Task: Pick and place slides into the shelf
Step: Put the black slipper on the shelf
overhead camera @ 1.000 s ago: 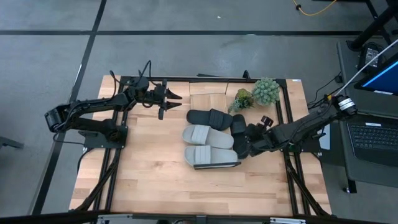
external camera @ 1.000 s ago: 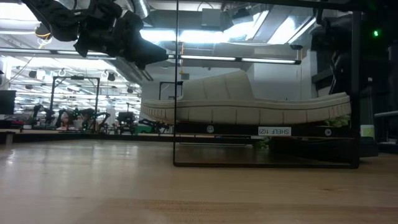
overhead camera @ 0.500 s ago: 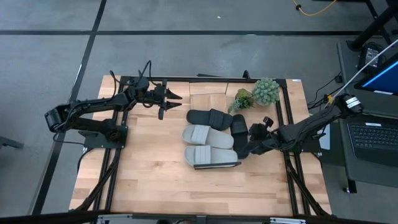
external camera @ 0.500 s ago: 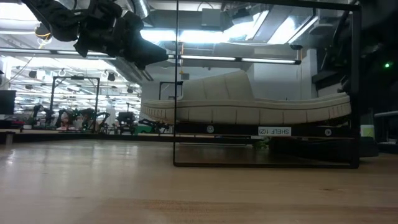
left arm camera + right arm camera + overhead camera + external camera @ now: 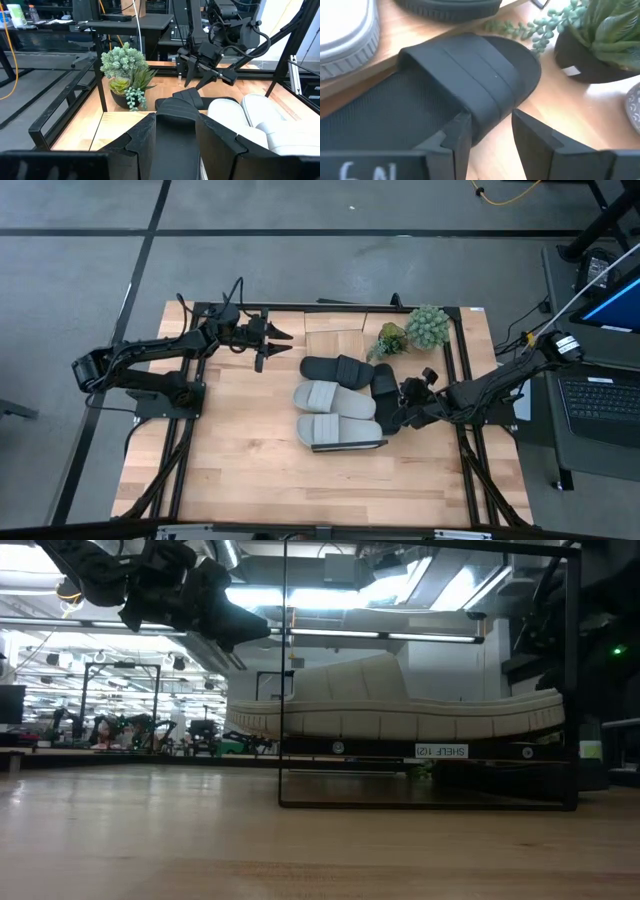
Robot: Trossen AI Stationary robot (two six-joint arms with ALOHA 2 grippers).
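Note:
Two light grey slides (image 5: 333, 397) (image 5: 340, 430) and one black slide (image 5: 337, 367) lie sole-down on the shelf (image 5: 283, 690), on its wood plank (image 5: 395, 62). The second black slide (image 5: 384, 385) lies on the tabletop at the shelf's right end. My right gripper (image 5: 398, 412) is low at this slide and open. In the right wrist view one finger (image 5: 452, 142) stands over the footbed by the strap (image 5: 470, 75), and the other finger (image 5: 540, 142) is outside the slide's side. My left gripper (image 5: 283, 338) hovers open above the table, left of the shelf. My right gripper (image 5: 487, 145) straddles the black slide's side edge (image 5: 485, 122) next to the strap, slanting down from the table's right. I cannot tell whether either finger touches the slide. The slide lies flat on the table.
Two potted plants (image 5: 415, 330) stand at the far edge, close behind the black slide and my right gripper. A black metal frame rail (image 5: 465, 380) runs along the table's right side. Bare wood tabletop (image 5: 240, 450) lies near and left of the shelf.
My right arm has come down toward the black slide at the shelf's right end, and its gripper has shifted slightly toward the table's left. The slides have kept their places.

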